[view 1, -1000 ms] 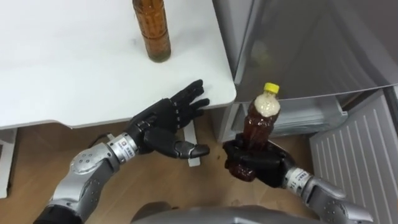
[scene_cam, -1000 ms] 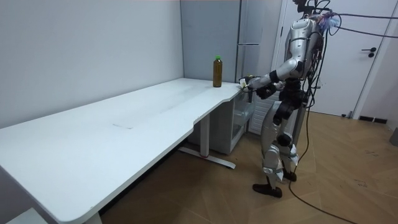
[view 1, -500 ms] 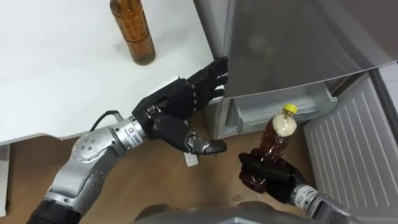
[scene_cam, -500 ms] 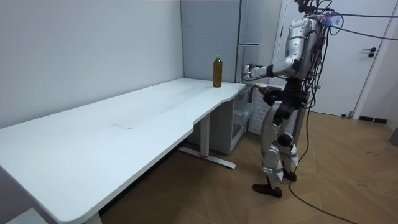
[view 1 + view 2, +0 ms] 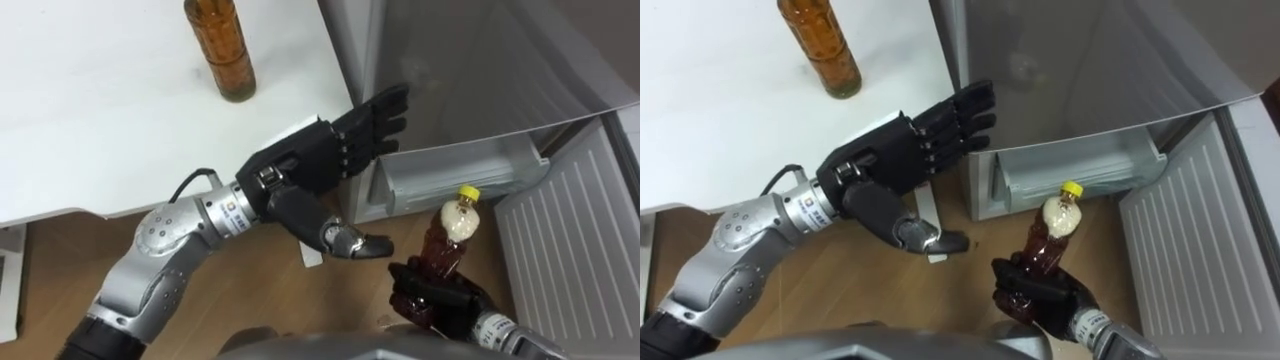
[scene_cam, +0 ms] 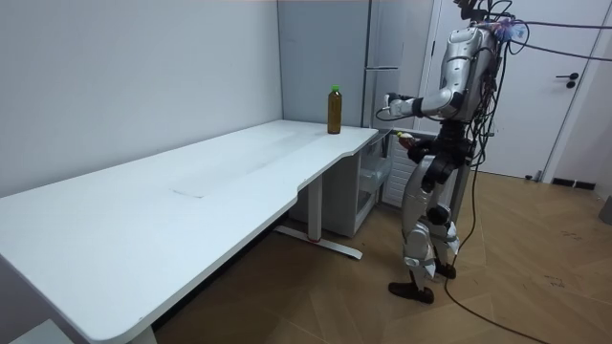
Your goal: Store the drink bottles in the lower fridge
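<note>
My right hand (image 5: 435, 300) is low in front of me, fingers curled round the base of the yellow-capped bottle (image 5: 445, 235). The bottle is off the worktop, in the air over the floor. Its long axis is tilted well over, cap leaning toward the fridge. The open lower fridge compartment (image 5: 460, 170) lies just beyond the cap, ahead of the hand, with its white door (image 5: 570, 240) swung out to my right. So the right hand is the nearer one and the way in is forward. My guess is the bottle has to clear the compartment's front lip. My left hand (image 5: 320, 165) is higher, fingers straight and spread, thumb out, holding nothing. Its fingertips are at the fridge's grey front (image 5: 470, 70); touching or not, can't tell. The second bottle (image 5: 222, 50) stands upright on the worktop (image 5: 100, 120) near its corner, apart from both hands, left hand nearer. One drink in hand, one not yet picked up.
</note>
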You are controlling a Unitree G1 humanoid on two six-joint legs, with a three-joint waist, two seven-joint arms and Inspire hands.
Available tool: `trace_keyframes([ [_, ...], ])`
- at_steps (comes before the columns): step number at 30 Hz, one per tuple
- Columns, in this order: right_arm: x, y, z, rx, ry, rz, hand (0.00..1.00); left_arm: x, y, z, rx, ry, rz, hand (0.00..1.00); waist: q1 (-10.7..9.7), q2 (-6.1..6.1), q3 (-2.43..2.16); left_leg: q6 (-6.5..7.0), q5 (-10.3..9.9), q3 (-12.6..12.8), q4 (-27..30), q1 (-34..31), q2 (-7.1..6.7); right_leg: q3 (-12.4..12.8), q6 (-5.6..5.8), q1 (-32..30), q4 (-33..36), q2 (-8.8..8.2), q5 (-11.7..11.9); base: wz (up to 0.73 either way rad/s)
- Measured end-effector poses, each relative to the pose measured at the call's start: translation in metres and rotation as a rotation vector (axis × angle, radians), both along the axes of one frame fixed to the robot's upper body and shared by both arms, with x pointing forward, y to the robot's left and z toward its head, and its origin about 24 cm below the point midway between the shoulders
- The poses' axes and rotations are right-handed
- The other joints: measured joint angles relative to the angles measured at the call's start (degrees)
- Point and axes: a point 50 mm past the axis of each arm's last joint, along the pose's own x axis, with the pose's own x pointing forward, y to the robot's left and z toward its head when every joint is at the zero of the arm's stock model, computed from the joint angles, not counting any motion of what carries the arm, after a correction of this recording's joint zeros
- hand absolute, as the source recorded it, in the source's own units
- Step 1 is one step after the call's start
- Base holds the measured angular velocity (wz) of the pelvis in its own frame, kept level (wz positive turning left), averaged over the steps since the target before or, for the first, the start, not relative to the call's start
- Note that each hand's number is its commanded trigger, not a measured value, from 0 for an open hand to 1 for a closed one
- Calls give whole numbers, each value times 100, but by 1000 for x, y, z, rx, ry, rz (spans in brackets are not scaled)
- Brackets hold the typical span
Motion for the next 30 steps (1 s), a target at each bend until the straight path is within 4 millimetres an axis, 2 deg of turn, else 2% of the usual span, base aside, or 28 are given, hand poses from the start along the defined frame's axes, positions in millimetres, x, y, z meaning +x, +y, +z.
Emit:
trace_keyframes([
  [3, 1, 1, 0, 5, 6, 2, 100, -1, 0, -2, 8, 22, -22, 0, 5, -40, 15, 0, 0, 3, -5, -1, 2, 0, 0, -1, 0, 0, 0, 0],
  [6, 1, 1, -1, 11, 22, 3, 100, -5, 0, -9, 30, 60, -54, 0, -1, -95, -10, 0, 0, 27, -12, -2, 3, 5, 0, 1, 0, 2, 0, 0],
  [8, 3, 1, -1, 8, 33, 4, 100, -10, 1, -23, 64, 134, -86, 0, -11, -110, -27, 0, -1, 26, -5, -1, 1, -3, -1, 8, 2, 1, 1, 0],
  [12, 3, 0, -2, -7, 49, 5, 100, -20, 6, -47, 112, 258, -112, 0, -1, -127, -29, 1, 0, 29, -15, -1, 2, -3, -5, 7, 2, 1, 7, 0],
  [16, 6, -2, -1, -14, 59, 11, 100, -34, 19, -70, 149, 388, -85, 0, 12, -128, -30, 1, 0, 49, -48, 19, 3, 17, -5, -6, 11, 1, 7, -2],
  [22, 21, -7, 3, -32, 38, 18, 100, -48, 39, -100, 210, 560, -54, 0, 13, -159, -30, -4, 4, 44, -66, 23, 2, 2, -5, -3, 4, 5, 7, 0],
  [30, 21, -11, -1, -53, 99, -2, 100, -64, 61, -122, 274, 719, -10, 0, 33, -319, -20, -11, 7, 31, -66, -7, 0, -3, -6, -4, 5, 7, 7, 0],
])
